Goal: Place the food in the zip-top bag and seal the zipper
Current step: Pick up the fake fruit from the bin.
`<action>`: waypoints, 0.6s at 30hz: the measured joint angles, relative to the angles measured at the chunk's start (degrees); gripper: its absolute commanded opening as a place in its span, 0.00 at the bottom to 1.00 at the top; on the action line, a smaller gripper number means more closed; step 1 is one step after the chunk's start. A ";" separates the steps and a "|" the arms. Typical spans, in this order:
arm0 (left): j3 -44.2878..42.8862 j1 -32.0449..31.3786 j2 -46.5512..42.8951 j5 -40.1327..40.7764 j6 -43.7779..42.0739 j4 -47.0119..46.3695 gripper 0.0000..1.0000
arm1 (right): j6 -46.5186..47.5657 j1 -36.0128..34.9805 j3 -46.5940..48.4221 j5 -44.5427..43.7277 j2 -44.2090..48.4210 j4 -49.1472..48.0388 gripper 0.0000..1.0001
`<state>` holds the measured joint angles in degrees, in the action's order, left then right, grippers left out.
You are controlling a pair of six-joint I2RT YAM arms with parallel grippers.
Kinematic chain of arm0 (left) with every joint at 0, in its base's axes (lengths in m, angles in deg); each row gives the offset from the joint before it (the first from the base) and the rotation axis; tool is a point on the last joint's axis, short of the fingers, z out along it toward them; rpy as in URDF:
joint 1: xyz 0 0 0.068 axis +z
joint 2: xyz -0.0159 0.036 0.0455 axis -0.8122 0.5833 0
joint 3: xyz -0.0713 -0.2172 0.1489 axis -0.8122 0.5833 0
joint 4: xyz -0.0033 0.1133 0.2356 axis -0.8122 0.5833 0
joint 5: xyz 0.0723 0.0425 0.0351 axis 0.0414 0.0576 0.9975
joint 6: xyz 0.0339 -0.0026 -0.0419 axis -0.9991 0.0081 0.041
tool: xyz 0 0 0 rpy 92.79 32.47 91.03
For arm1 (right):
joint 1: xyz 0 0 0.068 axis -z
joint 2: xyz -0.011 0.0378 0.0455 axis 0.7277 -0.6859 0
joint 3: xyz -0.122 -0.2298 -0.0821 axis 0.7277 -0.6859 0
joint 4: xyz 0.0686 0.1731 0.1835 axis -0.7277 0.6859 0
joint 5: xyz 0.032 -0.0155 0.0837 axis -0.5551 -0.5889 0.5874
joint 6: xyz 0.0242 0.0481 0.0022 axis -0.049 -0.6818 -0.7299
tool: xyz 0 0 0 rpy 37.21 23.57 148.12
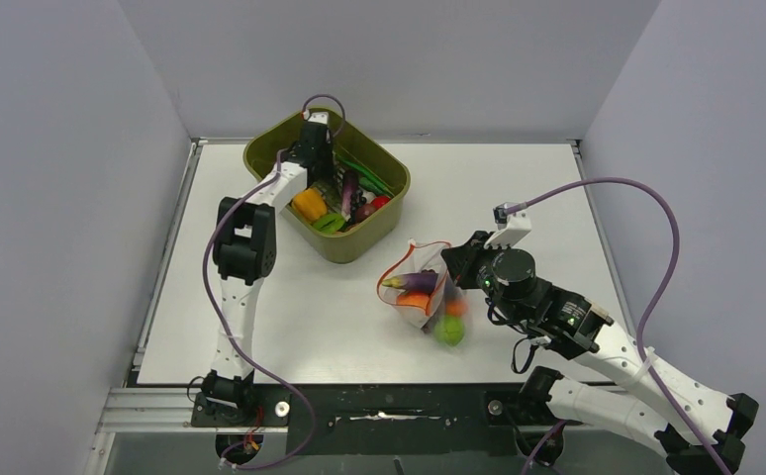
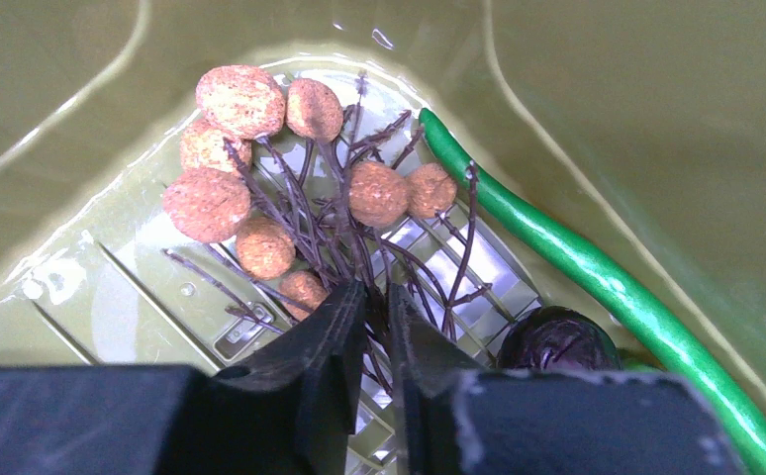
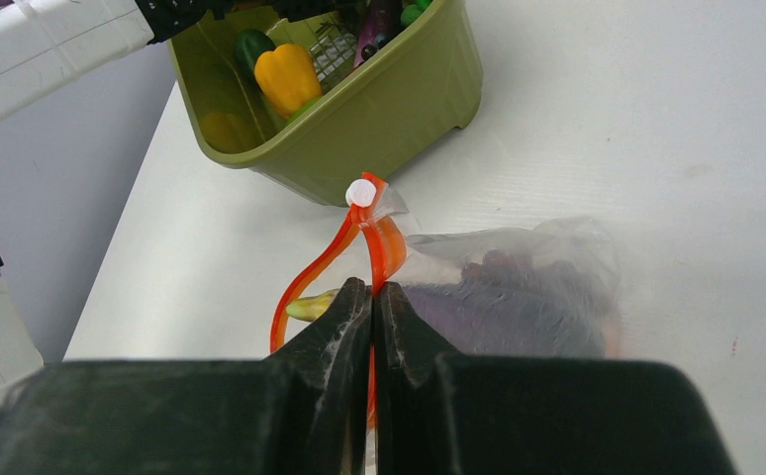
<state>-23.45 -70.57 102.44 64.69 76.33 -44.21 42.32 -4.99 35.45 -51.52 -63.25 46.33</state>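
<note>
My left gripper [image 2: 377, 289] reaches down into the olive-green tub [image 1: 359, 242], shut on the dark stems of a bunch of round orange-brown fruits [image 2: 239, 99]. A green bean [image 2: 597, 277] and a dark purple eggplant [image 2: 557, 336] lie beside it. My right gripper [image 3: 372, 287] is shut on the red-orange zipper [image 3: 387, 247] and holds the mouth of the clear zip-top bag [image 3: 557, 267] open. In the top view the bag [image 1: 429, 265] holds a purple eggplant [image 1: 414, 282], orange fruits and a green fruit [image 1: 448, 330].
The tub [image 3: 389, 119] stands at the back left of the white table [image 1: 518, 188] and holds a yellow-orange pepper [image 3: 285, 77] and other toy food. The bag lies just right of the tub's near corner. Grey walls close in the table.
</note>
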 measured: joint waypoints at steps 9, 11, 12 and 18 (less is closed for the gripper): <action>0.00 0.17 0.00 -4.13 0.44 -0.17 0.00 | -0.22 0.00 0.00 0.02 0.07 0.11 0.00; 0.00 0.22 -0.02 -5.11 0.37 -0.33 0.00 | -0.28 0.00 0.00 0.02 0.26 0.17 0.00; 0.02 0.22 -0.04 -5.66 0.33 -0.46 0.00 | -0.33 0.00 0.00 0.02 0.46 0.20 0.00; 4.39 0.22 -3.82 -7.69 0.13 -2.58 0.00 | -0.76 0.00 -0.02 0.00 1.42 0.26 0.00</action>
<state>-19.06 -70.35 98.62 56.99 76.46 -46.79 41.55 -4.99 35.43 -51.52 -61.83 46.59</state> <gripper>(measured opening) 0.013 0.028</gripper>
